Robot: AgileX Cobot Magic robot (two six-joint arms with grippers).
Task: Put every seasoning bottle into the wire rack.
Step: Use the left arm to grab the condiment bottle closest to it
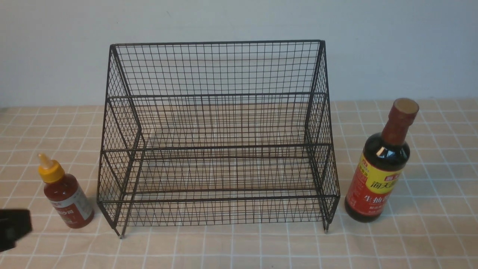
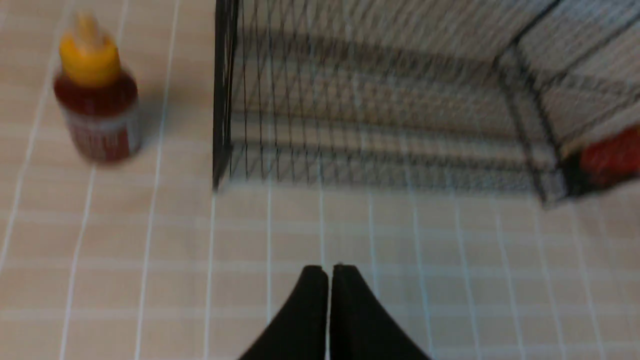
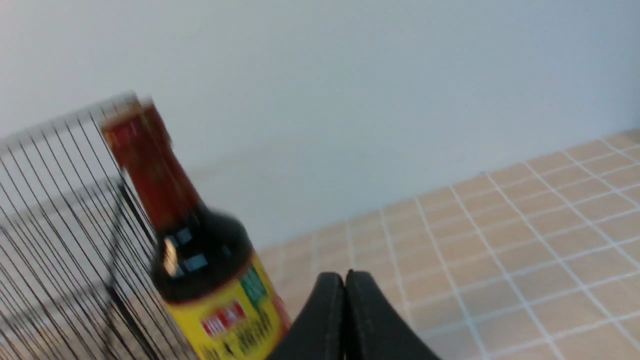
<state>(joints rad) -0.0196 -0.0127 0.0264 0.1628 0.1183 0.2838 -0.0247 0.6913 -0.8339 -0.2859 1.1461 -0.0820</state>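
Note:
The black wire rack (image 1: 218,134) stands empty in the middle of the checked cloth. The small red sauce bottle (image 1: 66,192) with a yellow nozzle cap stands upright left of it, also in the left wrist view (image 2: 97,95). The tall dark soy-sauce bottle (image 1: 381,164) stands upright right of the rack, also in the right wrist view (image 3: 200,250). My left gripper (image 2: 329,270) is shut and empty, short of the rack's front; only a dark edge of it (image 1: 13,228) shows in the front view. My right gripper (image 3: 345,275) is shut and empty, beside the soy bottle, out of the front view.
A pale wall (image 1: 239,22) rises right behind the rack. The beige checked tablecloth (image 1: 239,246) covers the table. The rack's front corner post (image 2: 222,100) and its mesh (image 3: 55,215) show in the wrist views.

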